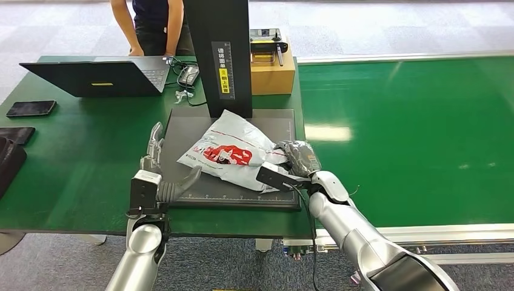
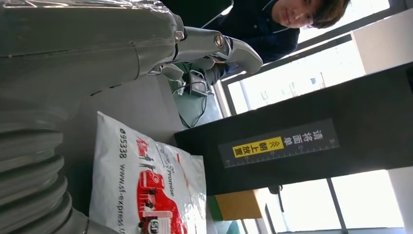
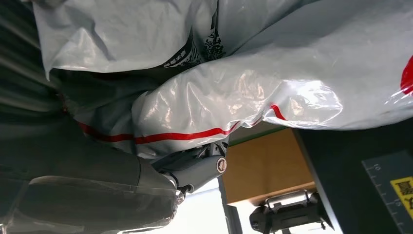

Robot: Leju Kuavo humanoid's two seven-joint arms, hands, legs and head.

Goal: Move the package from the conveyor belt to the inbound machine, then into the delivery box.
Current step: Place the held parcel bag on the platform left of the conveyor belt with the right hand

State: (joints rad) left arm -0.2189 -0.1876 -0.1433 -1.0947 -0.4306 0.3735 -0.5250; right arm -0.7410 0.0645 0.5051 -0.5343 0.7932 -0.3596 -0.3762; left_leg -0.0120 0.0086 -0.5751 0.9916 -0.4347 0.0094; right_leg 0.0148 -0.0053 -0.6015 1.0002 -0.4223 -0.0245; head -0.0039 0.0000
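- My right hand [image 1: 298, 159] is clamped on the near corner of the courier bag [image 1: 230, 151]; in the right wrist view its grey fingers press up under the wrinkled plastic film [image 3: 253, 92].
- My left hand [image 1: 159, 173] holds nothing, its fingers apart, resting at the left edge of the scanner platform [image 1: 182, 130], just beside the bag.
- The bag lies on the dark, flat platform, its far edge against the black upright column [image 1: 221, 54] of the inbound machine.
- I judge the bag light, soft and slack: glossy white polythene with red printing, creased, likely slippery. A pinch on one corner lets it sag, so taking hold of bunched film nearer the filled middle seems safer.
- Beyond are a brown cardboard box [image 1: 273, 76], a laptop [image 1: 100, 76], and a person [image 1: 151, 24] standing at the table's far edge. The smooth green conveyor belt [image 1: 412, 133] runs off to my right.
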